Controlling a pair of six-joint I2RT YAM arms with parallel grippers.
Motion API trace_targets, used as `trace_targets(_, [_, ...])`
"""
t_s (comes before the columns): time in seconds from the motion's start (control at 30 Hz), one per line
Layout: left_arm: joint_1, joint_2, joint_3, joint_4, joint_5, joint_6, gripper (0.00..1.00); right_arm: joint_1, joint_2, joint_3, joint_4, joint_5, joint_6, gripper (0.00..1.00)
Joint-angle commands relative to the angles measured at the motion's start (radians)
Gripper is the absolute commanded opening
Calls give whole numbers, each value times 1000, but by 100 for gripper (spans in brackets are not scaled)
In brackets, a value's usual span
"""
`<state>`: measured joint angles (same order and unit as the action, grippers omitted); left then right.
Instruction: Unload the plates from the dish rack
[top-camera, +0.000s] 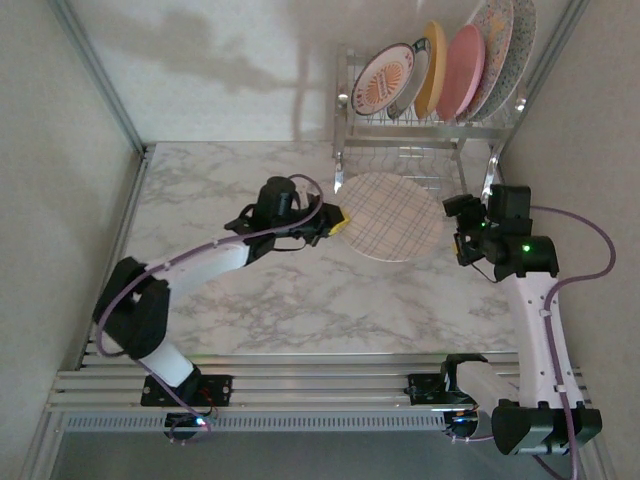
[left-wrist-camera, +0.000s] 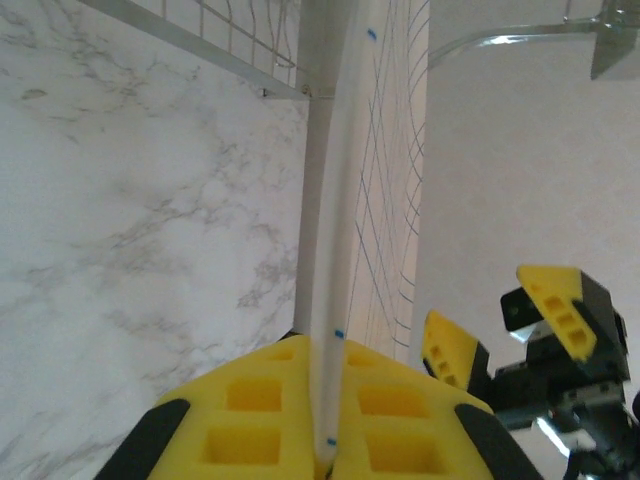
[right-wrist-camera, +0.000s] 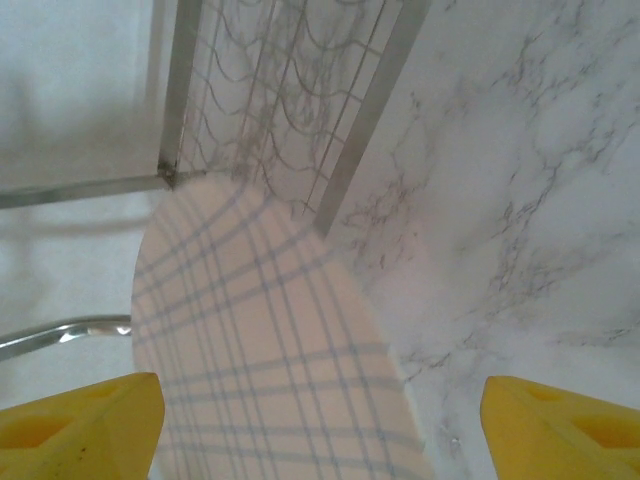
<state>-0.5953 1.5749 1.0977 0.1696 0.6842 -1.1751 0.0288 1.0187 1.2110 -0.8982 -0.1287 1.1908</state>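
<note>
A cream plate with blue plaid lines is held in front of the dish rack, over the marble table. My left gripper is shut on its left rim; in the left wrist view the thin plate edge runs up from between the yellow pads. My right gripper stands open at the plate's right rim, and its fingers are spread wide with the plaid plate below and between them, untouched. Several plates stand upright in the rack's upper shelf: sunburst, yellow, pink, speckled.
The rack's chrome legs and lower wire shelf stand just behind the held plate. The right gripper's yellow fingers appear beyond the plate in the left wrist view. Bare marble table lies left and in front. Walls close in on both sides.
</note>
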Motion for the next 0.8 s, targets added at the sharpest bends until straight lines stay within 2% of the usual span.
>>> trace_targets(0.0, [38, -105, -36, -62, 106, 143, 0, 3, 7, -11, -37, 31, 33, 83])
trace_targets(0.1, [86, -191, -100, -152, 141, 200, 0, 9, 24, -82, 95, -84, 114, 83])
trace_targets(0.17, [123, -264, -160, -180, 131, 209, 0, 39, 54, -108, 146, -118, 161, 83])
trace_targets(0.3, [231, -423, -299, -179, 84, 160, 0, 153, 134, -51, 136, -60, 153, 84])
trace_targets(0.43, [358, -526, -405, -101, 68, 91, 0, 260, 167, -72, 239, 15, 161, 85])
trace_targets(0.6, [508, -546, -462, -73, 14, 88, 0, 345, 205, -134, 487, 41, 36, 85])
trace_targets(0.67, [570, -538, -513, 30, -8, 23, 0, 367, 206, -165, 611, 34, -42, 85])
trace_targets(0.77, [619, -468, -565, 237, -47, -55, 0, 406, 194, -222, 832, -36, -251, 85])
